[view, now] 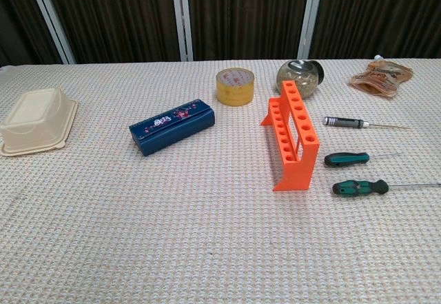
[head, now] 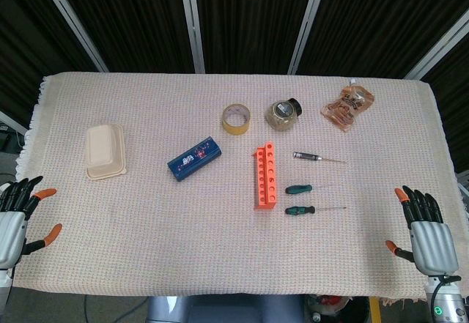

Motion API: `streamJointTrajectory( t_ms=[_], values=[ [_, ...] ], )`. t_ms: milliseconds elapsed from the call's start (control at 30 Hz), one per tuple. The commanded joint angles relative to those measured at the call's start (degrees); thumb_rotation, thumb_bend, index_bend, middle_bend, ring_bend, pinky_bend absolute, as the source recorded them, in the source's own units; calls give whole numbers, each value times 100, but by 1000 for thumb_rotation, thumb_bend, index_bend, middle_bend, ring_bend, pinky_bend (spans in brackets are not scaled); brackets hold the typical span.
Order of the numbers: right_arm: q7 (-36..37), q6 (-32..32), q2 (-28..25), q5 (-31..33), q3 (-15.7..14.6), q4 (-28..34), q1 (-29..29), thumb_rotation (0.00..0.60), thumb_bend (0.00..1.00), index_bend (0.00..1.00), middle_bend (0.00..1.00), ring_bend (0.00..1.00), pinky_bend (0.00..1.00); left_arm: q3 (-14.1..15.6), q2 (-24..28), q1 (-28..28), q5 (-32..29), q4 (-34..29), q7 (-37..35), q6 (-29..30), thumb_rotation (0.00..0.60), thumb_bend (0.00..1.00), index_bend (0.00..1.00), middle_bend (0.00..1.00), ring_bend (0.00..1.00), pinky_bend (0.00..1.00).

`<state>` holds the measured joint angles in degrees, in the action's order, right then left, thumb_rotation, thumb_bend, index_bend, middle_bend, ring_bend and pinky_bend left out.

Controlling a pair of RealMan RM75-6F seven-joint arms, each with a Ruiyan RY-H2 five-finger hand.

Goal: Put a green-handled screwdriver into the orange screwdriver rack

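Note:
The orange screwdriver rack stands mid-table with its row of holes empty. Just right of it lie two green-handled screwdrivers, one farther back and one nearer the front, shafts pointing right. A black-handled screwdriver lies behind them. My left hand hovers over the front left corner, fingers spread and holding nothing. My right hand hovers over the front right corner, also spread and holding nothing. Neither hand shows in the chest view.
A blue box lies left of the rack, and a cream lidded container sits farther left. Behind the rack are a tape roll, a glass jar and a snack pouch.

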<state>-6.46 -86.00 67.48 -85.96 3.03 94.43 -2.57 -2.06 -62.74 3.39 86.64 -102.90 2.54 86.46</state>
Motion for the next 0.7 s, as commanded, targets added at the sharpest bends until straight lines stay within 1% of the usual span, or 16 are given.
streamJointTrajectory(
  t_ms=[33, 200, 333, 700],
  values=[
    [-53, 66, 21, 91, 43, 56, -33, 600, 0, 67, 50, 0, 0, -56, -53, 92, -90, -9, 78, -128, 600, 258, 248, 62, 15, 3],
    [-132, 70, 39, 177, 105, 111, -53, 600, 0, 71, 59, 0, 0, -144, -181, 204, -220, 29, 86, -262, 600, 260, 247, 62, 15, 3],
    [-153, 21, 36, 159, 112, 123, -42, 600, 0, 72, 63, 0, 16, -134, -189, 228, -192, 27, 98, -281, 600, 259, 245, 61, 15, 3],
    [99, -128, -39, -22, 78, 81, 10, 600, 0, 81, 70, 0, 26, -137, -114, 123, -20, -51, 20, 38, 600, 261, 245, 61, 15, 3]
  ],
)
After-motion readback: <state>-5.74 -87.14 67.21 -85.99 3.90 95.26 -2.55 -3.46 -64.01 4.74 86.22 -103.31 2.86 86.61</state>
